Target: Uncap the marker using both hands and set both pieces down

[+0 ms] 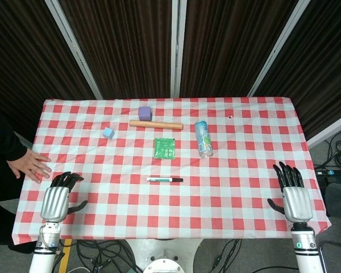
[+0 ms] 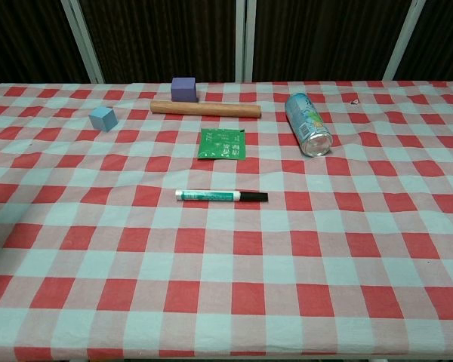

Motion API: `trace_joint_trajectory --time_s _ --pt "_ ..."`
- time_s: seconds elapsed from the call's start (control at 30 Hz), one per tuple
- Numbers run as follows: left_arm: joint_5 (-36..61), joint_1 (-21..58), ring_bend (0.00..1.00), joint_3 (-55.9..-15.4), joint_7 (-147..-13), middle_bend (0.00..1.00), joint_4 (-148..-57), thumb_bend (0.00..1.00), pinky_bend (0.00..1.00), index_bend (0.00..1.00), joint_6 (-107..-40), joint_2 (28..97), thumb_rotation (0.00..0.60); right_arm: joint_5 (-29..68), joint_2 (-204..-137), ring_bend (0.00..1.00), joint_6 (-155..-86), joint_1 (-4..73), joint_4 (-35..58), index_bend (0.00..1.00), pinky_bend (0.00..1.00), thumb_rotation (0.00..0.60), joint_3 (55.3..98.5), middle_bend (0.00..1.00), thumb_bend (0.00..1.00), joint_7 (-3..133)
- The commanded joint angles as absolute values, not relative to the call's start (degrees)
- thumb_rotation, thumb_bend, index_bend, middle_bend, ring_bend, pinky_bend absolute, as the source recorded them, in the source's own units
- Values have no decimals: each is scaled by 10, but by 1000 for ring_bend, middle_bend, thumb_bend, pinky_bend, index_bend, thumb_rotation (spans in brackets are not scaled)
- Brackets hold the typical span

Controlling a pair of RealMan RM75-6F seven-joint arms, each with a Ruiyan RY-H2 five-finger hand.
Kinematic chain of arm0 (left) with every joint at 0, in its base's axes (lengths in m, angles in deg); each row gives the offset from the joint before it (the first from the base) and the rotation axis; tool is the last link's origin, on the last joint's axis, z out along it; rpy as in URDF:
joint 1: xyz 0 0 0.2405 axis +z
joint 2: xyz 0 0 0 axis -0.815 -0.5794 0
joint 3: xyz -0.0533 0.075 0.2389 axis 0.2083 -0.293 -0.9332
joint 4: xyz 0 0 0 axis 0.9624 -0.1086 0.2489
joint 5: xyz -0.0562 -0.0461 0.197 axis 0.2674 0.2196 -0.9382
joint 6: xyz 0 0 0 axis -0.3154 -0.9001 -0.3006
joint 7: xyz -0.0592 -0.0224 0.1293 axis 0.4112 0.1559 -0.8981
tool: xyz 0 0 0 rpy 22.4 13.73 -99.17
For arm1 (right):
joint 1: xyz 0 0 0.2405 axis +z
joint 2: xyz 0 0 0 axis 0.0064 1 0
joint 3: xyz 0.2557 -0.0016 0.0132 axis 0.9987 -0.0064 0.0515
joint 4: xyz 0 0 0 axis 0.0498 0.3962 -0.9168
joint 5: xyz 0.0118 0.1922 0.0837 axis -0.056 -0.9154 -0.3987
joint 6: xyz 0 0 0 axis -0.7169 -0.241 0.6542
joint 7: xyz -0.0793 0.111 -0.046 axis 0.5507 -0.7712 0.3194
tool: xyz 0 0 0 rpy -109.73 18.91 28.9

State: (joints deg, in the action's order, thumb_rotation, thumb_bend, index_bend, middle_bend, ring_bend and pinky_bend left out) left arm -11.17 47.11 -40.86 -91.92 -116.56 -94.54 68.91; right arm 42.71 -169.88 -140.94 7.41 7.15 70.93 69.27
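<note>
Nothing was begun. The left hand [image 1: 58, 196] at seven o'clock and the right hand [image 1: 294, 193] at five rested with fingers spread, empty. The capped marker [image 1: 165, 180] lay mid-worktop, untouched; uncapping and placing remained.

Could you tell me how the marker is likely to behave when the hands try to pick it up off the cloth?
The marker is a slim round tube lying flat, so it will probably roll if nudged sideways. It looks rigid and light. Sitting so low on the checked tablecloth, it may be awkward to pinch.

Red-and-white checked tablecloth [image 2: 234, 294], green packet [image 2: 223, 143]
</note>
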Motion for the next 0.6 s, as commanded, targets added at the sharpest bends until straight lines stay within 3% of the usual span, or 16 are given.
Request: trace_joint_trajectory --time_s 0.03,0.3,0.6 --pt "-112 471 167 -408 -920 273 -1166 111 209 316 -946 689 600 427 -1699 0 -1410 74 71 0 0 600 710 0 46 693" --pt "-110 462 167 -402 -929 273 -1176 111 209 316 -936 684 600 426 -1690 0 -1411 77 61 0 0 600 715 0 46 699" --pt "-66 408 167 -363 -978 273 -1224 114 235 321 -858 658 600 424 -1663 0 -1399 98 17 0 0 600 734 0 46 747"
